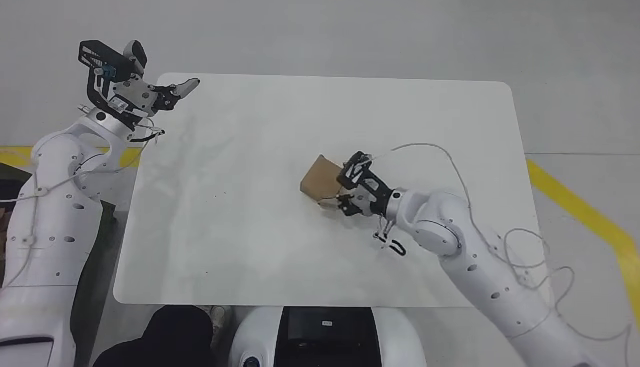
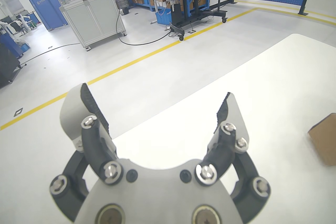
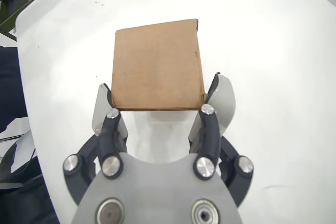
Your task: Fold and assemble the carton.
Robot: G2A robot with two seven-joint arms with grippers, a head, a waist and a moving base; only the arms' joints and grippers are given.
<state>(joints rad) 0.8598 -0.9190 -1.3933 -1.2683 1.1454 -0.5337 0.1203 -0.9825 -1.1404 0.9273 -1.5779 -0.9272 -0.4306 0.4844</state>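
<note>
The right gripper [image 3: 160, 83] clamps the near edge of the brown carton [image 3: 157, 64] between its fingers. The carton reaches straight ahead of the gripper over the table [image 3: 249, 25]. It is nearly square, and its longer axis seems to point forward. The left gripper [image 2: 157, 93] hangs open, with the carton well off to its side.

Partly hidden
Left wrist view: carton [image 2: 323, 142] cut off at frame edge. Top view, centre: right gripper [image 1: 346, 189] covers 1 side.
</note>
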